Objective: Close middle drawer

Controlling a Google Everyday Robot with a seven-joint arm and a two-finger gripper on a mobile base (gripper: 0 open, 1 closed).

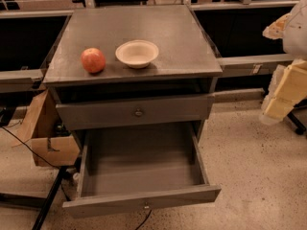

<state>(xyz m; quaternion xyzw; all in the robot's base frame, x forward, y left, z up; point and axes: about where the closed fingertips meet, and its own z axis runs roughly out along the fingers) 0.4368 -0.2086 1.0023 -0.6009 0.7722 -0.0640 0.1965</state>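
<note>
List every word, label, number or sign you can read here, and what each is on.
None: no readable text anywhere in the view.
The middle drawer, top drawer and cabinet top are plain grey metal, unlabelled.
The apple and bowl show no sticker or print.
The cardboard box on the left shows no legible marking.
The gripper, at the right edge clear of the cabinet, shows no lettering.

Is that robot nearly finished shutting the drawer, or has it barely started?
Barely started, it seems. Nothing looks done: the middle drawer is pulled far out, its empty grey tray fully showing. The gripper hangs off to the right of the cabinet, touching nothing. Left to do: reach the drawer front and push it in.
</note>
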